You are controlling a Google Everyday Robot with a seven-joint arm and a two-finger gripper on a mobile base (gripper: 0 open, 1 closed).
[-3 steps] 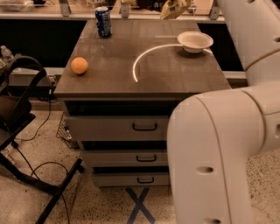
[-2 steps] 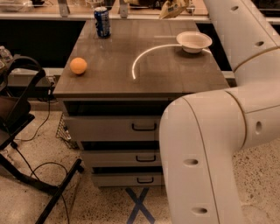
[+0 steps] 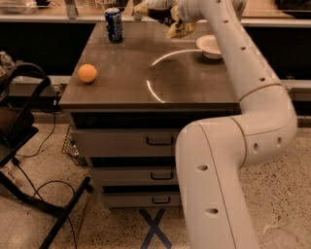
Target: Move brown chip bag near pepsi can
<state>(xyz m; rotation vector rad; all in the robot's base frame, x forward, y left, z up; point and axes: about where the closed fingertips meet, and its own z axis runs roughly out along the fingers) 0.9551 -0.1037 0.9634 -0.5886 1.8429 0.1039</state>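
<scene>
At 12 o'clock on the surface (image 3: 126, 78), the claw (image 3: 167, 14) grips the brown chip bag (image 3: 181, 28), pepsi can (image 3: 114, 24) at its 9 o'clock; light, slippery foil, likely best pinched at a seam.

Cream-white rounded arm (image 3: 260, 116), dark round holes (image 3: 202, 168); end effector (image 3: 164, 11) at top centre.

Nothing can be read anywhere: the pale markings on the can (image 3: 114, 24) at the far left corner of the table (image 3: 146, 92) are illegible, and so is the dark patch on the bag (image 3: 181, 28) at the gripper (image 3: 167, 12) over the table's far edge.
</scene>
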